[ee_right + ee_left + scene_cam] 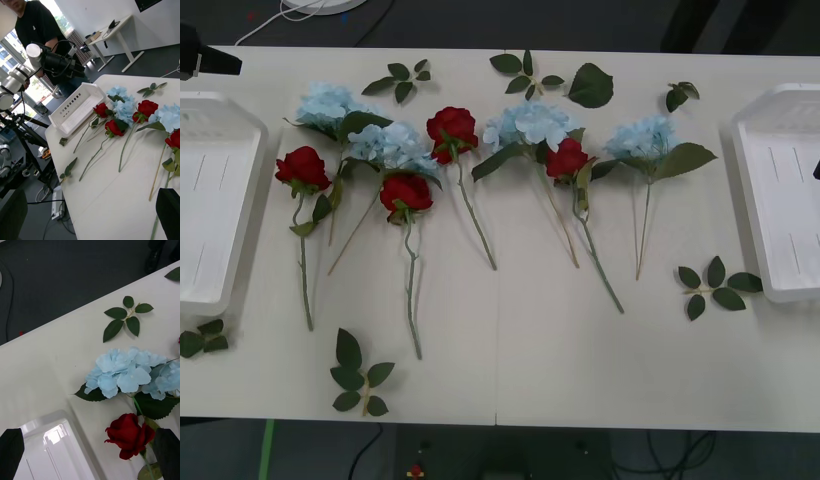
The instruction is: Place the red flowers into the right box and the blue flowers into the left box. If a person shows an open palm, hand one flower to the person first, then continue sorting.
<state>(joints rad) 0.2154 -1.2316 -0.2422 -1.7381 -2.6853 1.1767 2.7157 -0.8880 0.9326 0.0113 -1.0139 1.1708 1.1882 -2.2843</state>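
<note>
1. The left gripper hangs with jaws open and empty over the table's left end.
2. Between its fingers lies the leftmost rose, bloom toward the far edge, stem toward the robot.
3. The left box sits just beside it.
4. The right gripper, also open, is well off, so I judge the left arm nearer.

White table: flowers, leaf sprigs, boxes.

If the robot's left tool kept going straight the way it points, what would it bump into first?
Probably the red rose, lying between the left tool's black fingers, beside the left box. Depth is hard to judge.
</note>
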